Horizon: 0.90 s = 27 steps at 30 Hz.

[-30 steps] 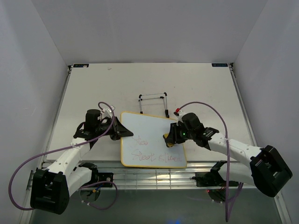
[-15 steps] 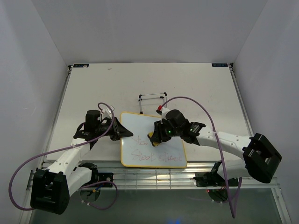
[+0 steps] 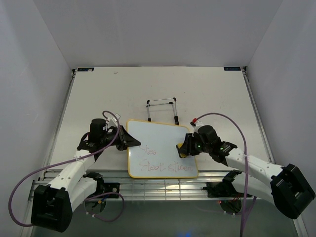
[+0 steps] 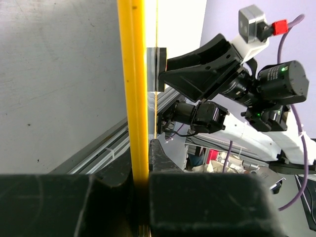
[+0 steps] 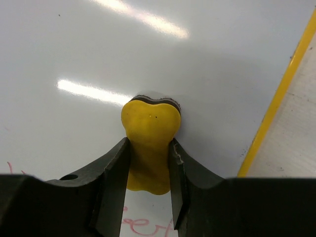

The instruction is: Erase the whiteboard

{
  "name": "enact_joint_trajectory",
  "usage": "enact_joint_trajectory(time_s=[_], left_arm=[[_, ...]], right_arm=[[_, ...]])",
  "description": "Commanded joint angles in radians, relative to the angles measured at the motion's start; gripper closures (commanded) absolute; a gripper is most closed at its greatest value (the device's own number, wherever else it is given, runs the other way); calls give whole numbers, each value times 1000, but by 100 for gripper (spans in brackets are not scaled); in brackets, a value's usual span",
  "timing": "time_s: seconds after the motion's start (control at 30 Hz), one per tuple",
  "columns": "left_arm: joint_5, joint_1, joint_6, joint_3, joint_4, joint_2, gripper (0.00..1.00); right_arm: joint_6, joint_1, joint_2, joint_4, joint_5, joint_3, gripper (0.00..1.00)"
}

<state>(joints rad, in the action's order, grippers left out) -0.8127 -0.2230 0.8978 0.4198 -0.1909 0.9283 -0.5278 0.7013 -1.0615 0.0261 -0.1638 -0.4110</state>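
Observation:
The whiteboard (image 3: 157,143) is held tilted near the table's front edge, white with a thin yellow frame and red scribbles on its lower half. My left gripper (image 3: 129,141) is shut on its left edge; the left wrist view shows the yellow frame (image 4: 132,89) pinched between the jaws. My right gripper (image 3: 183,150) is shut on a small yellow eraser (image 5: 150,143) and presses it on the board near its right edge. Red writing (image 5: 143,228) shows just below the eraser.
A thin wire easel stand (image 3: 162,107) lies just behind the board. The metal rail (image 3: 163,186) at the table's front edge runs below the board. Grey walls close in on both sides.
My right gripper swept the eraser left toward the board's middle, then back right to the board's right edge. The left gripper kept its hold; the board shifted slightly.

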Motion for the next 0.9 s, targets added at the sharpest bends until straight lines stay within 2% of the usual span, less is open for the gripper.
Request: enact_joint_trajectory(time_s=[0.0, 0.13, 0.43, 0.87], left_arm=[[102, -4, -28, 1, 70, -28, 100], [109, -3, -25, -6, 67, -28, 100], [125, -3, -22, -10, 59, -43, 100], [92, -3, -45, -9, 53, -39, 100]], right_arm=[[-17, 10, 36, 163, -11, 103, 75], [-58, 10, 121, 187, 3, 150, 75], [-75, 1, 227, 330, 81, 127, 73], [-46, -89, 147, 324, 99, 84, 73]])
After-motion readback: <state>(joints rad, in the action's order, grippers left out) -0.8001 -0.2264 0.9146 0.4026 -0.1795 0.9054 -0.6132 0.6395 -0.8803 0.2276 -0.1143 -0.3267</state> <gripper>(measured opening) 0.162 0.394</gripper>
